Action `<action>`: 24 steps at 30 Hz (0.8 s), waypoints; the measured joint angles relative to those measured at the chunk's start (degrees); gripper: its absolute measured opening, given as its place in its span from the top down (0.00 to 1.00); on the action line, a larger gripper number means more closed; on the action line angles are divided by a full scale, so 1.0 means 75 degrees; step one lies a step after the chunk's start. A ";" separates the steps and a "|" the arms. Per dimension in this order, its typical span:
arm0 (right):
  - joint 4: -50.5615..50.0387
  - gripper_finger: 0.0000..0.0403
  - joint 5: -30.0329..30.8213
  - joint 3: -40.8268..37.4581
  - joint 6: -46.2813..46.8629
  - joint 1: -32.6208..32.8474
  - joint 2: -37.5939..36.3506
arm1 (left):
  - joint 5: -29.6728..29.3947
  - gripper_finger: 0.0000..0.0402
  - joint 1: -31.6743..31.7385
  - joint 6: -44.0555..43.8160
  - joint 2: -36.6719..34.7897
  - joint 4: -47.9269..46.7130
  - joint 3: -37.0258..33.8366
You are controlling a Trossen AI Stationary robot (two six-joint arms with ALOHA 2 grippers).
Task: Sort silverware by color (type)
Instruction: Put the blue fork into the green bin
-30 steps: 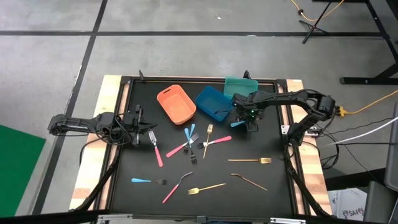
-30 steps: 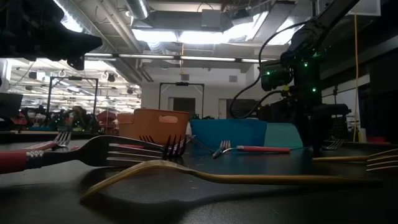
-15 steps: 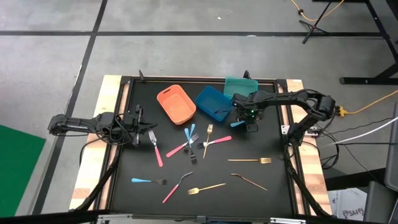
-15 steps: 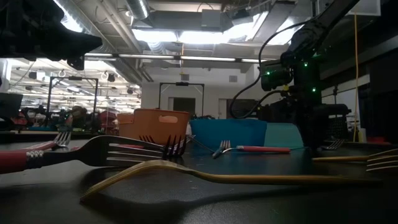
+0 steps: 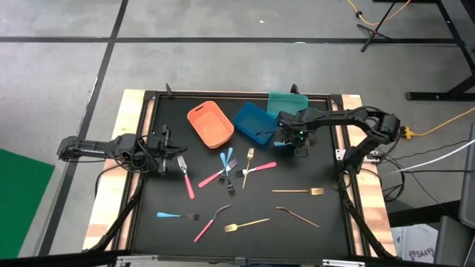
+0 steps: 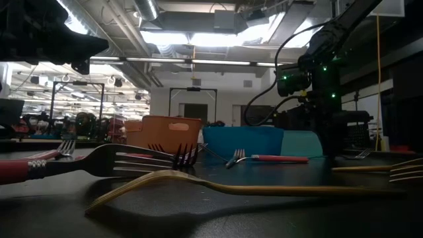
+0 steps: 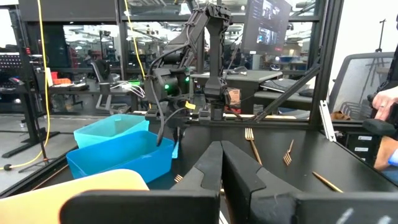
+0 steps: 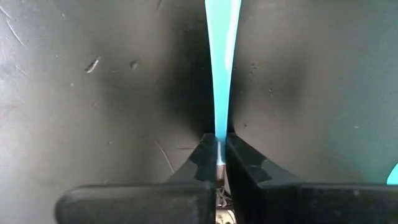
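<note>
Silverware is mostly unsorted and lies scattered over the black table point(image 5: 148, 222). From above, a pink fork point(image 5: 185, 178) lies near the left arm, and a crossed cluster of blue and pink pieces point(image 5: 226, 169) sits in the middle beside a pink-handled fork point(image 5: 258, 168). Toward the near edge lie a blue fork point(image 5: 177, 216), a pink fork point(image 5: 210, 222), a gold fork point(image 5: 247, 223), another gold fork point(image 5: 298, 191) and a copper-toned piece point(image 5: 297, 216). The orange bin point(image 5: 210, 124) looks empty from above; the blue bin point(image 5: 254, 122) seems to hold a piece or two, and the teal bin point(image 5: 286, 102) is partly hidden by the right arm. So the sorting is at an early stage, by my reading, with nearly everything left.

At the right gripper point(image 8: 217, 151), the fingers are pinched nearly closed on a light-blue handle point(image 8: 222, 68), slim and tapering toward the jaws, lying flat on the table just in front of the blue bin. This piece is gripped but not yet lifted.

Out at the table's left edge, the left gripper point(image 7: 221, 163) waits with its fingers pressed together, holding nothing.
</note>
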 joint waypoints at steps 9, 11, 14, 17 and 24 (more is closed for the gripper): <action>-0.0008 0.99 0.0000 0.0003 0.0000 0.0000 0.0000 | 0.0001 1.00 0.0000 0.0000 -0.0001 0.0001 -0.0002; -0.0013 0.99 0.0000 0.0003 0.0000 0.0000 -0.0011 | 0.0000 1.00 0.0000 0.0000 0.0000 0.0000 0.0000; -0.0073 0.99 -0.0004 0.0008 0.0005 0.0000 -0.0016 | 0.0000 1.00 -0.0002 0.0006 0.0000 0.0000 0.0000; -0.0469 1.00 -0.0009 0.0105 0.0076 0.0000 -0.0012 | 0.0000 1.00 0.0000 0.0003 -0.0001 0.0000 -0.0001; -0.1623 1.00 -0.0009 0.0623 0.0286 0.0000 -0.0015 | 0.0000 1.00 0.0000 0.0006 0.0000 0.0000 0.0000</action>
